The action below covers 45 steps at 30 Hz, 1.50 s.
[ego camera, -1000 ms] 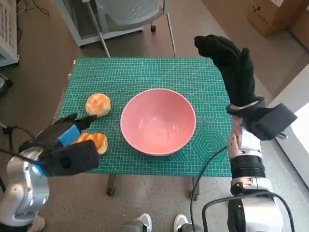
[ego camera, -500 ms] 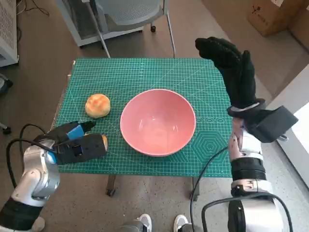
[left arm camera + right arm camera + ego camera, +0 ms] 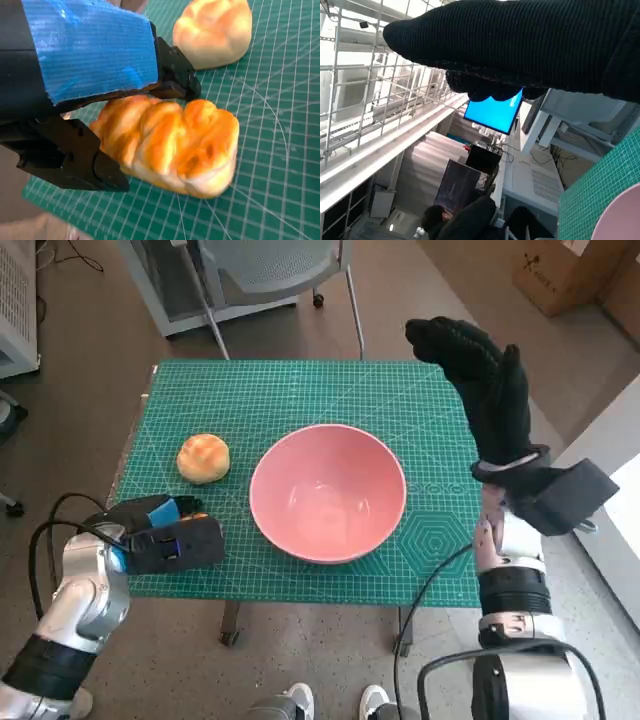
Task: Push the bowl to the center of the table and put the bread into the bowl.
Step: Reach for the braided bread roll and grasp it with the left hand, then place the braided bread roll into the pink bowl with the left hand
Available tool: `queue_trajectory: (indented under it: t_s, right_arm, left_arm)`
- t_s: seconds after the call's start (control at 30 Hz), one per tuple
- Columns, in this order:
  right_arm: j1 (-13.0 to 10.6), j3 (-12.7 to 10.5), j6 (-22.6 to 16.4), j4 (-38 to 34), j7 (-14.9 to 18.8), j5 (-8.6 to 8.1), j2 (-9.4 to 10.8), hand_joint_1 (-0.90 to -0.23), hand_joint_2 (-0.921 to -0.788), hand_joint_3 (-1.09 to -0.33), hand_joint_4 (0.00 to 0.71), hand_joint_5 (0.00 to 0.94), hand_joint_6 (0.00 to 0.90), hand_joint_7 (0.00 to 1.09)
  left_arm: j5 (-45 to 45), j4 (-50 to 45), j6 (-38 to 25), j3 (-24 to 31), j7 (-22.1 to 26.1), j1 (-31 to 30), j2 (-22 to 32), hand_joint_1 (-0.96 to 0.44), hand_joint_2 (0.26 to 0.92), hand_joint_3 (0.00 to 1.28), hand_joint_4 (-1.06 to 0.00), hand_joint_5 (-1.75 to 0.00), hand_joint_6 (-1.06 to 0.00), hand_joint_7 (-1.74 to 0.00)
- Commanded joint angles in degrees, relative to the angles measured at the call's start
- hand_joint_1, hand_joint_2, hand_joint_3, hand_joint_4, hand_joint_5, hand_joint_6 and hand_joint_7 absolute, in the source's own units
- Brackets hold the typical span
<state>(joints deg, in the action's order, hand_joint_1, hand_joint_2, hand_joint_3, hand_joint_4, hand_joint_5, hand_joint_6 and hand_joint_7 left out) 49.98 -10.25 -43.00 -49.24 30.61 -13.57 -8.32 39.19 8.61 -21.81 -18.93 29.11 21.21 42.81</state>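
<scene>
Step in hand, as judged: securing the near bread roll (image 3: 170, 145) for transfer to the pink bowl (image 3: 327, 492). Advisable to close evenly on both flanks of the roll, with light pressure only, since soft crumb likely to dent; then lift straight up off the green cutting mat (image 3: 290, 400) before swinging toward 3 o'clock, high enough to pass the bowl rim, and release low over the basin to avoid a bounce.

Left hand (image 3: 165, 535): at the near left of the table, about 8 o'clock from the bowl. Covers the roll almost entirely in the head view. In the left wrist view, one black finger (image 3: 172, 80) laid over the top of the roll, another black part low at its side; roll bracketed between them and resting on the mat. Contact on top appears made; firmness of grip cannot be confirmed. Partly closed around the roll, not lifted.

Bowl: upright, empty, roughly mid-table, slightly toward the near edge. Centring looks substantially done.

Second bread roll (image 3: 203, 457): on the mat at about 10 o'clock from the bowl, apart from rim and from the left hand, untouched.

Right hand (image 3: 480, 380): raised above the far right corner, about 1 o'clock from the bowl, fingers extended, holding nothing, touching nothing.

Beyond the table: a grey chair (image 3: 270, 265) at 12 o'clock.
</scene>
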Motion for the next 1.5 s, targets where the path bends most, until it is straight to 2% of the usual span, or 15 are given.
queue_trajectory:
  t_s: [0.03,0.13,0.23,0.57,0.73,0.93,1.07,1.27,1.5]
  right_arm:
    - [-1.80,0.00,0.95,-0.16,0.37,-0.43,0.03,-0.604,-0.921,-0.557,0.270,0.000,0.346,0.02]
    - [-1.90,0.04,0.92,-0.06,0.39,-0.43,-0.02,-0.600,-0.921,-0.557,0.270,0.000,0.346,0.02]
    - [-1.99,0.06,0.94,0.19,0.38,-0.43,-0.05,-0.598,-0.921,-0.557,0.270,0.000,0.346,0.02]
    - [-1.35,-0.34,1.01,-0.94,0.98,-0.85,-0.29,-0.610,-0.921,-0.557,0.267,0.000,0.348,0.02]
    - [-0.87,-0.48,0.94,-1.82,1.06,-0.78,-0.21,-0.609,-0.921,-0.557,0.267,0.000,0.348,0.02]
    - [-0.42,-0.68,0.83,-2.53,1.45,-0.95,-0.09,-0.608,-0.921,-0.556,0.267,0.000,0.349,0.02]
    - [-0.20,-0.78,0.68,-2.88,1.69,-1.12,-0.03,-0.601,-0.921,-0.556,0.267,0.000,0.349,0.02]
    - [-0.31,-0.81,0.49,-2.84,1.93,-1.46,0.15,-0.592,-0.921,-0.557,0.268,0.000,0.350,0.02]
    - [-0.65,-0.88,0.42,-2.77,2.14,-1.77,-0.14,-0.586,-0.921,-0.559,0.267,0.000,0.350,0.02]
  left_arm:
    - [0.67,0.88,2.93,-0.75,-1.26,-1.68,0.12,0.15,0.887,0.09,-0.72,-0.85,-0.73,-0.48]
    - [0.29,-1.24,3.73,0.29,-0.90,-2.61,0.98,0.05,0.904,0.07,-0.74,-1.09,-0.66,-0.87]
    - [-0.26,-4.79,3.42,1.82,0.46,-3.60,2.03,0.02,0.899,0.07,-0.74,-1.18,-0.67,-0.97]
    - [-2.89,-22.41,-0.53,11.21,4.83,-6.06,3.49,0.00,0.892,0.07,-0.74,-1.14,-0.68,-1.09]
    - [-5.12,-28.75,-0.48,16.52,4.19,-5.09,2.61,0.00,0.891,0.05,-0.76,-1.13,-0.72,-1.04]
    - [-6.95,-32.62,0.00,19.92,2.49,-1.26,0.95,0.00,0.888,0.03,-0.81,-1.07,-0.73,-1.02]
    - [-7.44,-33.24,0.74,19.72,0.47,1.78,-0.91,0.01,0.883,0.03,-0.83,-1.04,-0.74,-1.02]
    - [-7.51,-29.52,4.00,16.56,-3.07,6.93,-4.83,0.00,0.876,0.02,-0.86,-0.97,-0.76,-1.04]
    - [-5.29,-25.00,3.64,10.31,-1.78,13.54,-8.39,0.00,0.884,0.01,-0.84,-0.99,-0.75,-1.06]
